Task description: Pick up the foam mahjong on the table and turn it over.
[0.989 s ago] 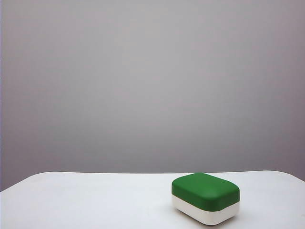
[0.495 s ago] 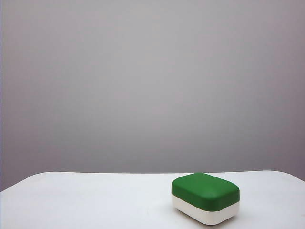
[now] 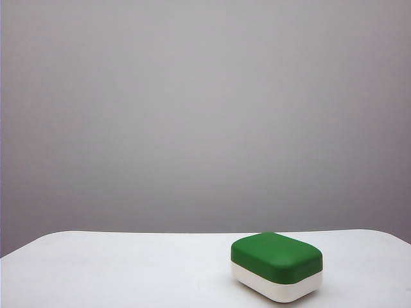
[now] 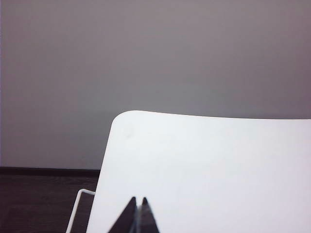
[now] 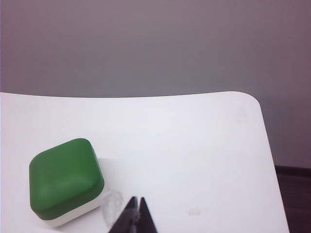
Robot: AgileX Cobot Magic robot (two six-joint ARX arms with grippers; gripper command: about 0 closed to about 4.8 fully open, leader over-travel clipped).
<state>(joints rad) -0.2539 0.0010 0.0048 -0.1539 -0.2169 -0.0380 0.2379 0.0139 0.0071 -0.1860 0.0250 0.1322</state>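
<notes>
Light soft, even, diffuse across all three views; no hard source visible. Bench (image 3: 128, 269) bright white, near washed out, little surface texture. Grey backdrop smooth, slight vignette darkening toward corners. Foam mahjong (image 3: 277, 266) green top matte, gentle sheen, thin soft shadow under its base. Right wrist view: faint grey smudge reflection beside block (image 5: 65, 180). Both hands' tips dark, underexposed, slightly soft. Left wrist view: floor beyond bench corner dim.
</notes>
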